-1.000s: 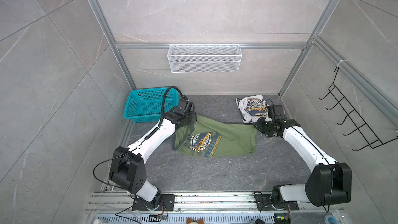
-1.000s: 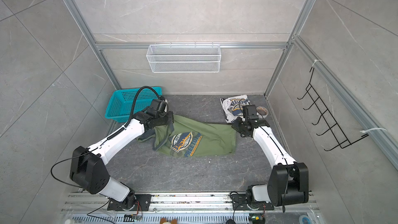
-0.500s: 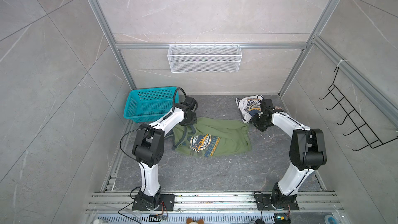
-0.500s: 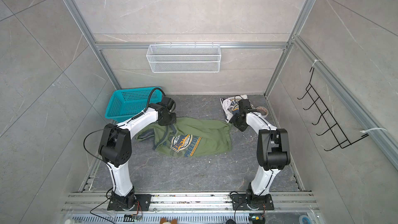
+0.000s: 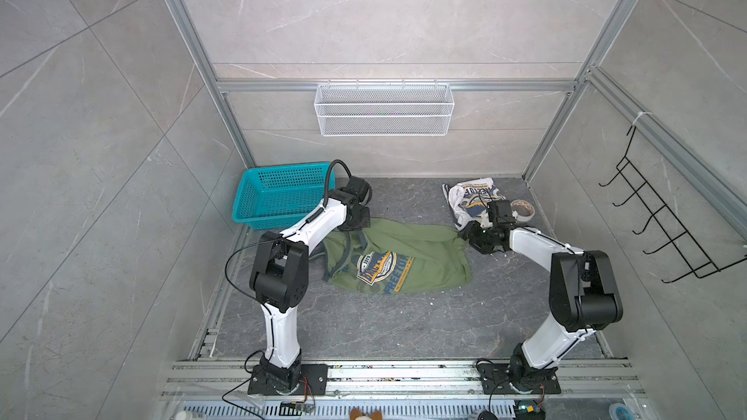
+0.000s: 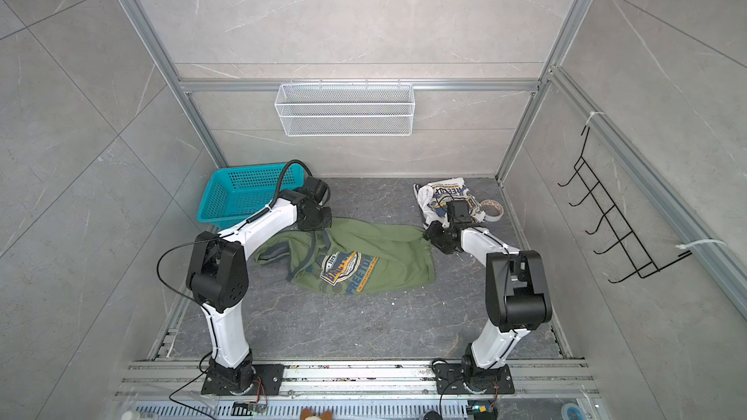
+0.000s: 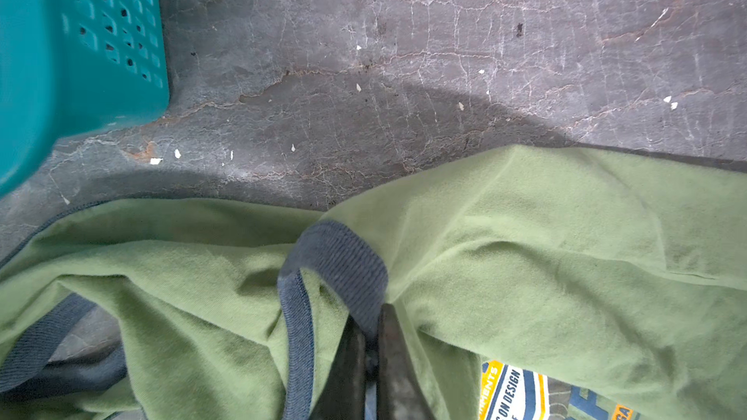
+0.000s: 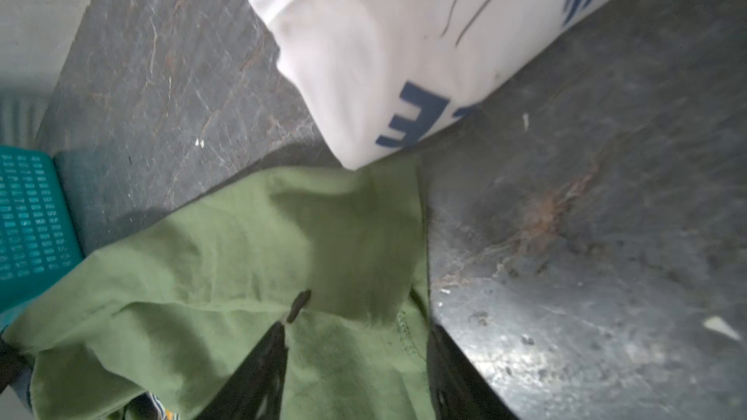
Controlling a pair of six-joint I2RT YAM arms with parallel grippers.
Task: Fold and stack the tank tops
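The green top lies spread but rumpled at the middle of the floor in both top views. Its badge print faces up, its grey-trimmed straps are bunched toward 9 o'clock, and its hem is toward 3 o'clock. The white top is a crumpled bundle at about 1 o'clock from it, near the back wall. A tape roll sits just beside the bundle at its 3 o'clock. The white top's near corner comes down to the green hem corner, but I cannot tell whether they touch. A teal basket stands at 10 o'clock in the back corner

The left gripper is low at the green top's 11 o'clock edge, just in front of the basket. In the left wrist view its jaws are pressed together on a loop of the grey ribbed strap trim, with no gap between them

The right gripper is at the green top's 2 o'clock corner, pointing toward 9 o'clock. In the right wrist view its jaws stand well apart. The stitched hem corner lies loose between them, gripped by neither finger, and the white top lies just beyond
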